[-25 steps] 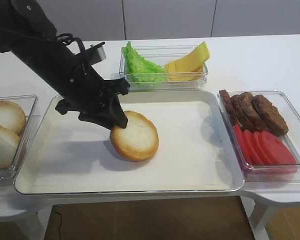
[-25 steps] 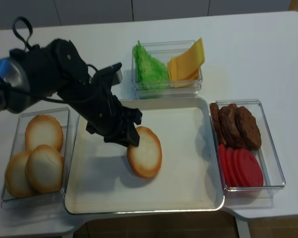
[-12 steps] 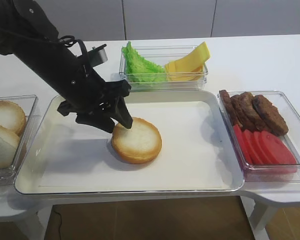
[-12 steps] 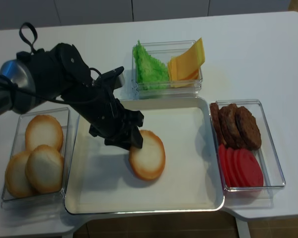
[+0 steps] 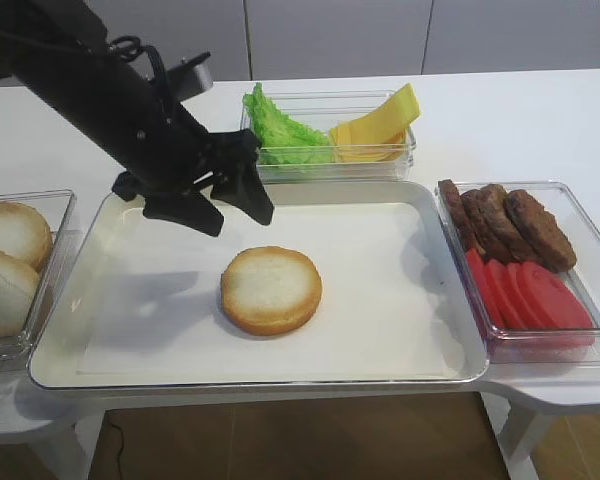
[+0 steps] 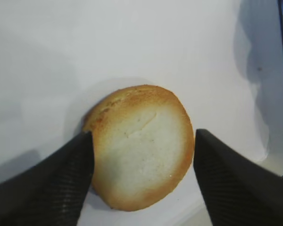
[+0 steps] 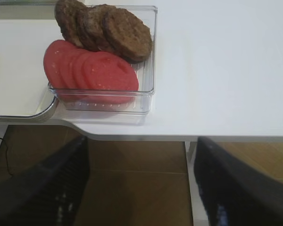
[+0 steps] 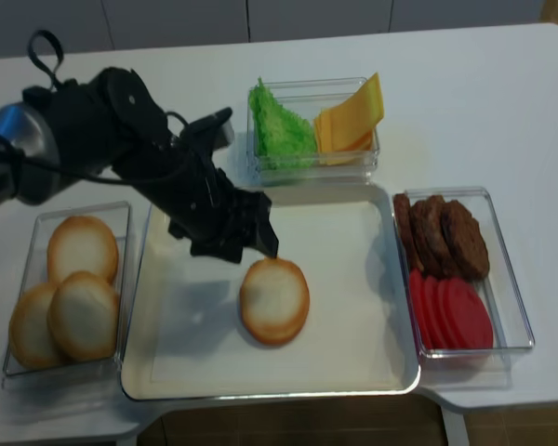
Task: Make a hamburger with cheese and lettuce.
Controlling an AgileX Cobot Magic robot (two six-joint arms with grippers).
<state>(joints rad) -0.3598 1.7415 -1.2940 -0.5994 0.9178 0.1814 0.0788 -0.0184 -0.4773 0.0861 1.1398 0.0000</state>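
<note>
The hamburger bun half [image 5: 271, 290] lies flat, cut face up, near the middle of the white tray [image 5: 400, 340], touching nothing else. It looks light, soft and easily crushed; the crust rim is the firmer part, so any further hold belongs across the rim at opposite edges, lightly, not on the pale face.

Just off its 11 o'clock, raised above the tray, hangs the left gripper [image 5: 232, 203], jaws spread wide and holding nothing; the wrist view shows both fingers flanking the bun, right at its edges.

At 12 o'clock beyond the tray a clear box holds the lettuce [image 5: 278, 131] on its left and the cheese [image 5: 376, 128] on its right. The lettuce is ruffled, limp and very light: pinch a leaf edge from above. The cheese slices are thin, smooth, floppy and likely to cling together; the raised upper corner of the fan is the best place to take one.

At 3 o'clock sit meat patties [image 5: 502, 221] and tomato slices [image 5: 525, 292]; at 9 o'clock, spare buns [image 5: 8, 262].

The right gripper [image 7: 140, 186] is parked off the table's edge, jaws apart and empty.
</note>
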